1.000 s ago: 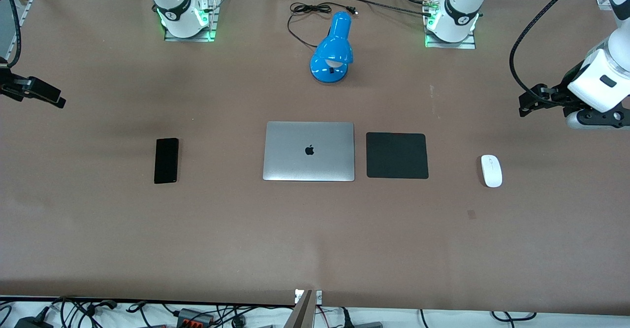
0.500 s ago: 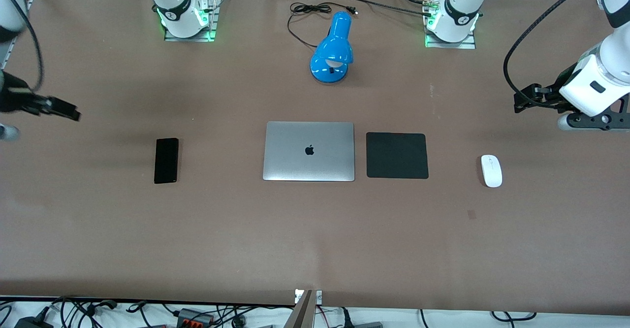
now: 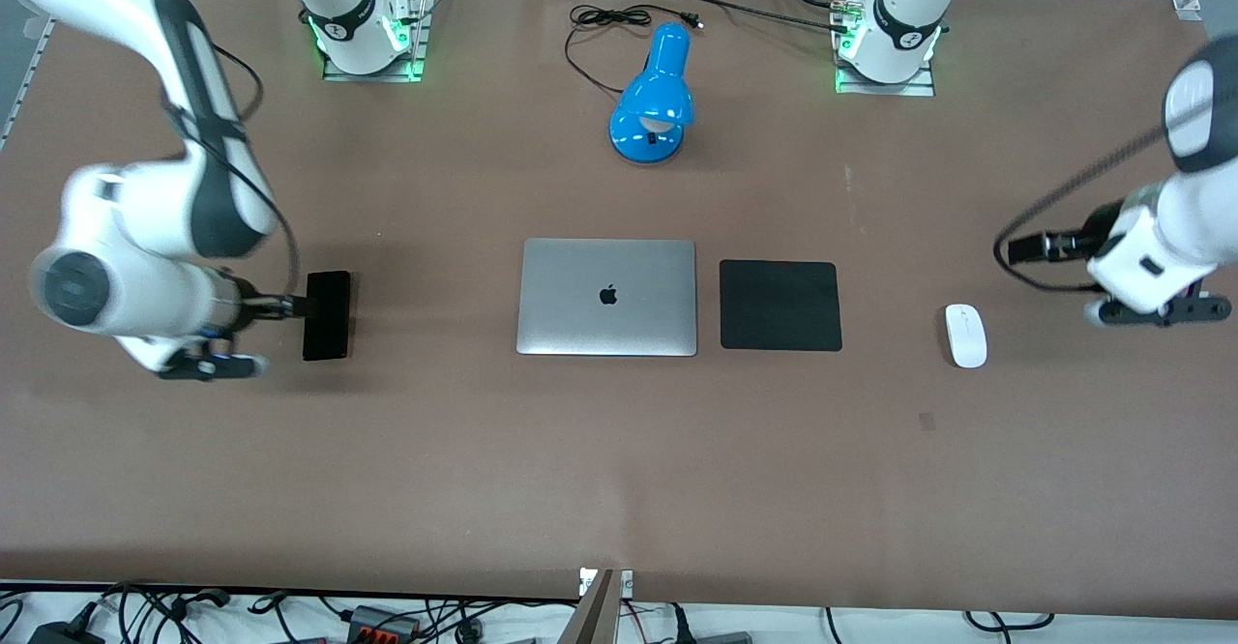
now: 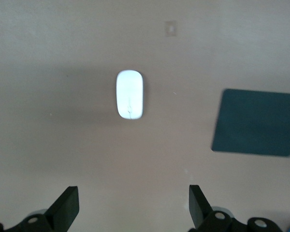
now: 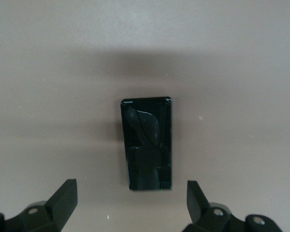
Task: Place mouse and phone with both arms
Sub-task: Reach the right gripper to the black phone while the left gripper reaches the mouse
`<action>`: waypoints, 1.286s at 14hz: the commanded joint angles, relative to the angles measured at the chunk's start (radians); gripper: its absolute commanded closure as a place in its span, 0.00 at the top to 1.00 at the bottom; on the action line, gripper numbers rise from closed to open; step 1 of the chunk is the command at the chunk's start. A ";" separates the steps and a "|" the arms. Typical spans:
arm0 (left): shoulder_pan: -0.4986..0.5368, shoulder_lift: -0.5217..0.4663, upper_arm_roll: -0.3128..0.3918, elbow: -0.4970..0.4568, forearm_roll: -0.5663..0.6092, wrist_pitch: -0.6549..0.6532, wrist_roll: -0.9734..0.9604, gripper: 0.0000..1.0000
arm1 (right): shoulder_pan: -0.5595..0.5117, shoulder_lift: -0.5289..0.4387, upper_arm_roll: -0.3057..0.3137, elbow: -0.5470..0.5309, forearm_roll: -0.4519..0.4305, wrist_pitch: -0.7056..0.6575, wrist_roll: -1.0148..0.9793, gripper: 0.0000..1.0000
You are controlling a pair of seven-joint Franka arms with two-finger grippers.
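The black phone lies flat on the brown table toward the right arm's end. It also shows in the right wrist view. My right gripper is open and empty, still well above the phone. The white mouse lies toward the left arm's end, and shows in the left wrist view. My left gripper is open and empty, over bare table close to the mouse and apart from it.
A closed silver laptop lies at the table's middle with a black mouse pad beside it, between laptop and mouse; the pad also shows in the left wrist view. A blue desk lamp with a black cable stands near the bases.
The right arm has swung in from the table's end and is bringing its gripper down toward the phone. The left gripper has come down toward the mouse. Phone and mouse have not moved.
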 commanded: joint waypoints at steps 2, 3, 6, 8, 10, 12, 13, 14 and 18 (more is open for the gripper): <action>0.032 0.061 0.002 -0.113 -0.009 0.226 0.102 1.00 | -0.007 -0.004 -0.005 -0.118 0.002 0.122 0.000 1.00; 0.045 0.060 0.001 -0.187 -0.009 0.338 0.103 1.00 | -0.011 -0.005 -0.005 -0.152 0.002 0.158 0.000 1.00; 0.057 0.078 0.002 -0.389 -0.009 0.712 0.158 1.00 | -0.013 -0.010 -0.005 -0.219 0.004 0.218 0.000 1.00; 0.058 0.112 0.001 -0.468 -0.009 0.901 0.162 1.00 | -0.016 -0.010 -0.005 -0.267 0.004 0.282 0.002 1.00; 0.071 0.152 0.001 -0.487 -0.009 0.974 0.175 1.00 | -0.024 -0.008 -0.005 -0.293 0.004 0.316 0.002 1.00; 0.077 0.181 -0.001 -0.516 -0.009 1.049 0.179 1.00 | -0.031 -0.007 -0.007 -0.296 0.004 0.316 0.000 1.00; 0.077 0.189 -0.001 -0.534 -0.009 1.090 0.189 1.00 | -0.031 -0.005 -0.005 -0.299 0.004 0.317 0.000 1.00; 0.077 0.196 -0.004 -0.552 -0.009 1.136 0.192 1.00 | -0.033 -0.004 -0.005 -0.304 0.004 0.330 0.000 1.00; 0.077 0.221 -0.008 -0.580 -0.009 1.201 0.192 0.97 | -0.037 0.002 -0.005 -0.339 0.004 0.396 0.000 1.00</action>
